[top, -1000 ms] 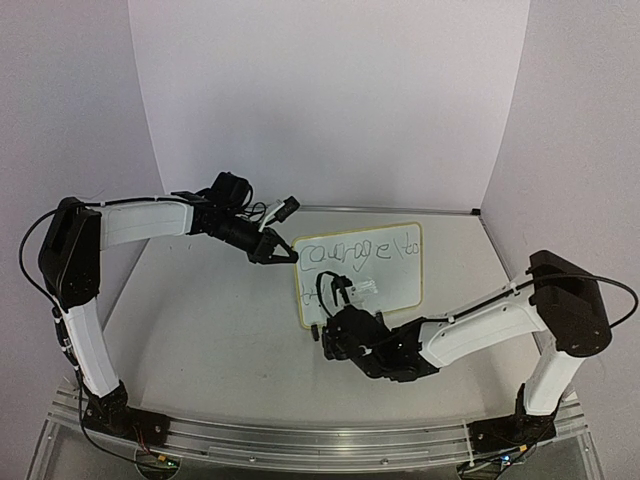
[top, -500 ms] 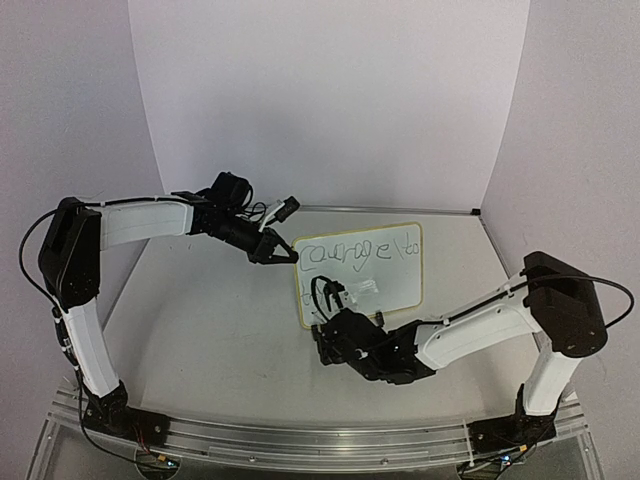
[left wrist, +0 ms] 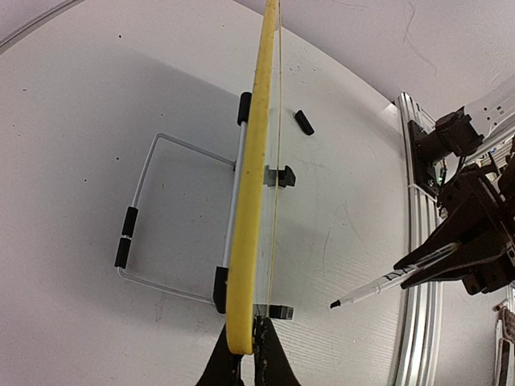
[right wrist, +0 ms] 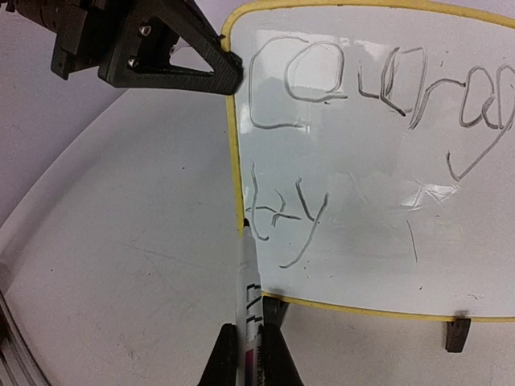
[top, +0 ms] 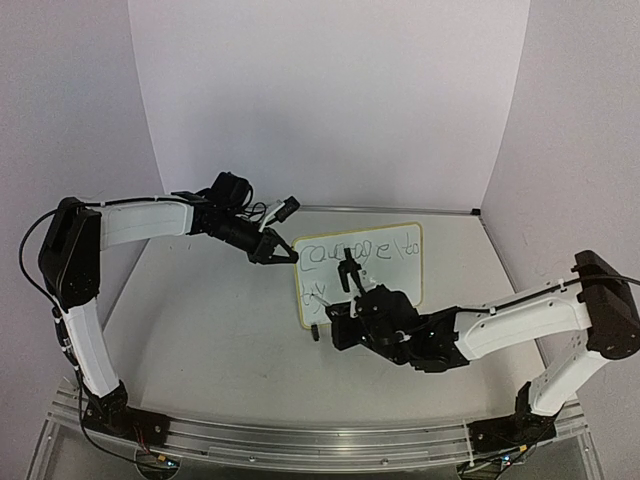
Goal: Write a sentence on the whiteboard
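Two lines of thin dark cursive marker script form the sentence [right wrist: 362,88]: "courage to" above, "try" below. It is written on the small rectangular glossy white whiteboard [top: 400,290] with a pale-yellow rim, which stands on black clip feet [right wrist: 457,334] near the middle of the pale table [top: 200,320]. Left gripper [left wrist: 245,358]: black fingers pressed onto the board's left rim, near its upper corner. Right gripper [right wrist: 251,354]: fingers pinching a white marker pen [right wrist: 248,293], its dark tip at the left rim, just beside the lower line.
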`<state>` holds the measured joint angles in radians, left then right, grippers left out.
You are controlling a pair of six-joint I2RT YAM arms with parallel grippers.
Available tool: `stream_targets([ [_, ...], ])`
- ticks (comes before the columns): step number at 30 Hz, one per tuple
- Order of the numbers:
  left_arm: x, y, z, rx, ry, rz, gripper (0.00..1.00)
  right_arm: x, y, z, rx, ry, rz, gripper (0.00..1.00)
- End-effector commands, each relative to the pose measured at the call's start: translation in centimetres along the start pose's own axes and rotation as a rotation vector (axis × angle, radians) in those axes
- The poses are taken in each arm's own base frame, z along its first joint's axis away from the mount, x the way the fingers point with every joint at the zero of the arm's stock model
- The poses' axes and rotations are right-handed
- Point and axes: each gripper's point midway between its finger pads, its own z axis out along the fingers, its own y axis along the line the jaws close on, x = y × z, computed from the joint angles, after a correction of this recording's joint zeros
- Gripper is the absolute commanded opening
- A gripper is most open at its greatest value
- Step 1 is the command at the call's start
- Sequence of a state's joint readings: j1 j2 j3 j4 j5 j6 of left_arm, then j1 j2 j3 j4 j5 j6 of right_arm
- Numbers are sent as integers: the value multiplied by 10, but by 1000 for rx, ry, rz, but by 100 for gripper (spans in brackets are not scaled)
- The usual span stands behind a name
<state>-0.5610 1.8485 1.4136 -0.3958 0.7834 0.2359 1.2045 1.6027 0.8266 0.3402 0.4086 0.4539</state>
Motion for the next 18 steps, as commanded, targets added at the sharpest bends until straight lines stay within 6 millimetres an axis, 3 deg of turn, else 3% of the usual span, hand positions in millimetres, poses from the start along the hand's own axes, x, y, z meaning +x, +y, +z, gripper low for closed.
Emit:
stream_targets([
  [1, -3, 13, -7, -104, 9, 90, 0, -6, -15, -5, -79, -4, 29, 0],
  [10, -2, 13, -6, -104, 14, 90, 0, -12, -54, -6, -146, -53, 165, 0],
  [18, -2, 13, -6, -105, 16, 92, 0, -17, -69, -3, -116, -90, 196, 0],
])
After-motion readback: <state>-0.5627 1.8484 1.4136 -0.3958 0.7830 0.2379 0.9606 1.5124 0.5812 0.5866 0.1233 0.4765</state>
